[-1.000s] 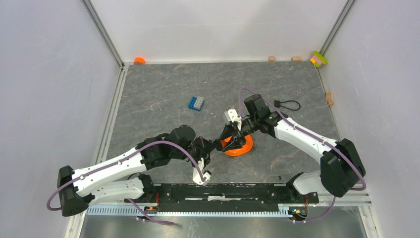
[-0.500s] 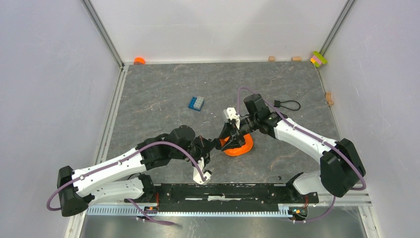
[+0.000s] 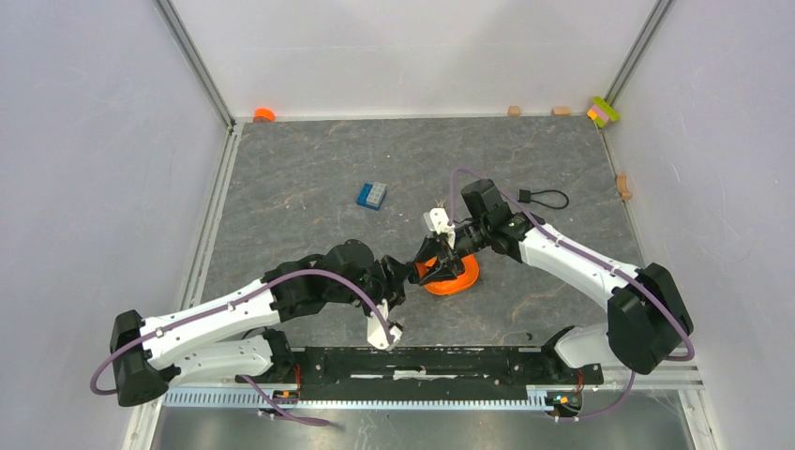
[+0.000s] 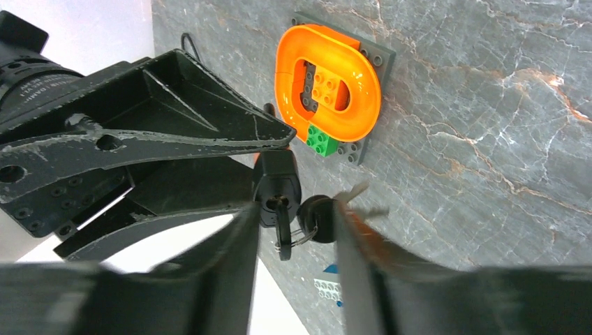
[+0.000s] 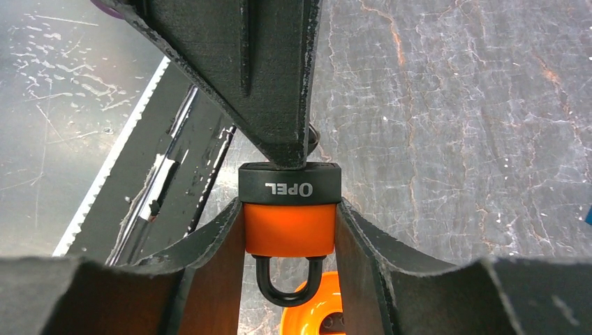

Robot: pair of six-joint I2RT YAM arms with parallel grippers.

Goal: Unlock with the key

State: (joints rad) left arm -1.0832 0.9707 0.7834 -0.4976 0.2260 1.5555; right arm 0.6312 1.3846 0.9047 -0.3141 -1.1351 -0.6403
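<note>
My left gripper (image 4: 294,206) stands partly open, its two blurred fingers apart and closed on nothing. In the gap between them the key (image 4: 283,232) sticks out of the keyhole toward me, seen almost end-on, so I cannot tell how deep it sits. A thin wire ring (image 4: 299,237) hooks it to a second key (image 4: 317,218) with a round black head, which hangs just beside my right-hand finger. Whether it touches that finger I cannot tell, and the pale blur past it may be its blade. Right behind both is the black end of the padlock (image 4: 277,180), facing me. Around the lock are the long black fingers of my right gripper (image 5: 290,209), which is clamped on the lock's orange body from both sides, its jaws held apart by that body. Seen from that gripper, the black shackle (image 5: 283,286) points back toward the wrist and the black cap lies at the far end. One finger (image 5: 272,84) of my left gripper reaches that cap's outer edge, touching it or just behind it. Farther out from my left gripper, past the lock, an orange ring-shaped piece (image 4: 293,70) lies on a small grey plate (image 4: 380,59). A green brick (image 4: 321,139) sits at the plate's near edge, and all of it lies flat on the marbled grey table (image 4: 489,139), apart from the lock.
</note>
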